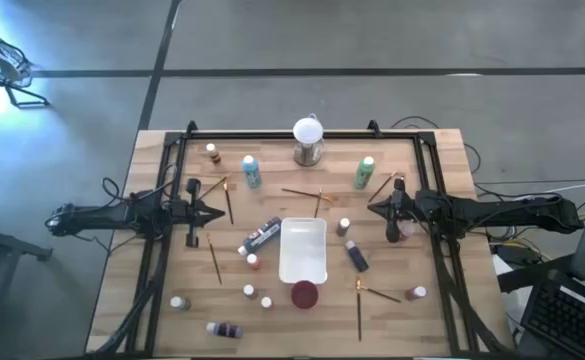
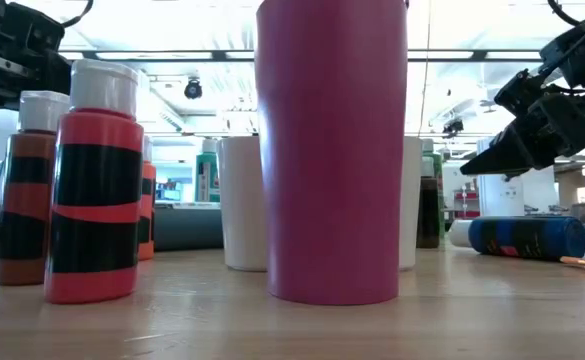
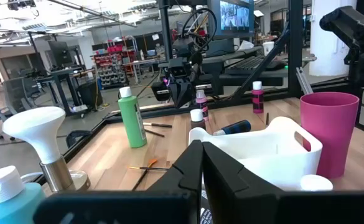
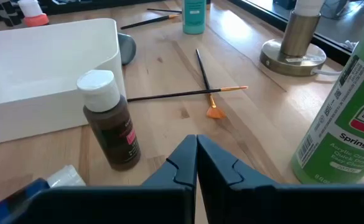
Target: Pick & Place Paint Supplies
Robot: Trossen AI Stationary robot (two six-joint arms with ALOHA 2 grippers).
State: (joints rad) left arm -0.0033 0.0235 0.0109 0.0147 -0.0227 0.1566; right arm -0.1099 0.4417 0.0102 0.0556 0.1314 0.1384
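Paint bottles and brushes are scattered over the wooden table. In the high view a teal bottle and a green bottle stand toward the far side. A brown bottle stands right of the white tray, and a dark blue bottle lies flat. Two crossed brushes lie on the boards. My left gripper is shut and empty, left of the tray. My right gripper is shut and empty, hovering above the table near the brown bottle and green bottle.
A dark red cup stands at the tray's near end, and a white globe on a metal base stands by the far edge. More bottles and brushes lie near the front. A black frame borders the table.
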